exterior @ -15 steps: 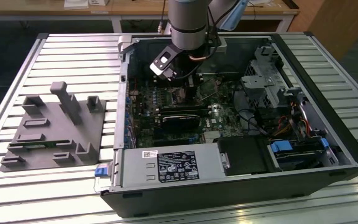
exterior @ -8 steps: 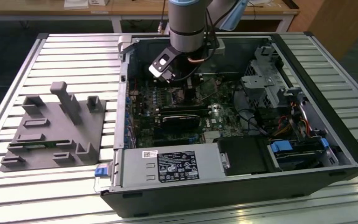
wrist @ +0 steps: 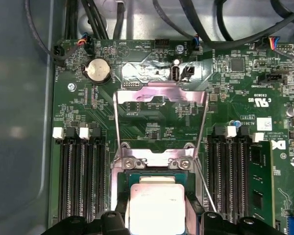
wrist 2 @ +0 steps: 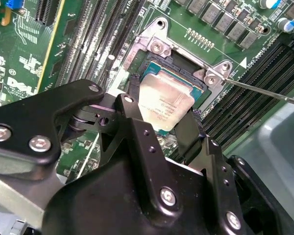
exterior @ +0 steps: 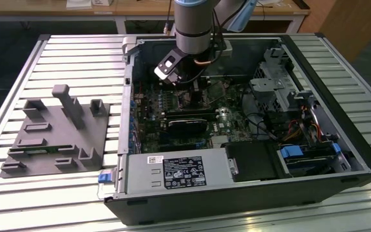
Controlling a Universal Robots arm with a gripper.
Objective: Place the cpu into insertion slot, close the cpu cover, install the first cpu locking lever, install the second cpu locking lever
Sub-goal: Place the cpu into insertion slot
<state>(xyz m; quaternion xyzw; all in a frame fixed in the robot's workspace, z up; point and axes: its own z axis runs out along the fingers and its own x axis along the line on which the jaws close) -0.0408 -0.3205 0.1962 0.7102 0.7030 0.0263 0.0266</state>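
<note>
Cpu point(wrist 2: 162, 100) over its socket: in the second wrist view we see the small silvery-topped chip pinched between the two black fingers point(wrist 2: 129, 111) of the tool point(wrist 2: 159, 122), which is closed on two opposite edges of it. The cpu lies directly over the insertion slot point(wrist 2: 180, 64). We cannot tell whether its underside touches the socket or hangs just clear of it.

In the first wrist view the cpu cover point(wrist: 159, 93) is swung open on the side of the insertion slot away from the tool, with the green motherboard point(wrist: 225, 88) showing through its square cut-out. A thin wire locking lever point(wrist 2: 264, 92) angles away from one corner of the slot. Long black memory slots point(wrist: 81, 181) flank the slot on two sides.

In the exterior view the arm reaches down into the open computer case point(exterior: 250, 193) that houses the slot, and the case lies on a slatted tabletop point(exterior: 76, 53).

We judge the chip to be light, rigid and flat. Its smooth metal top offers little friction, and its underside is probably delicate. The thin edges are the place to hold it, as the tool does here, which keeps pressure off both faces. The socket's contacts are likely the most fragile part, so a skewed or forced seating could damage them.
</note>
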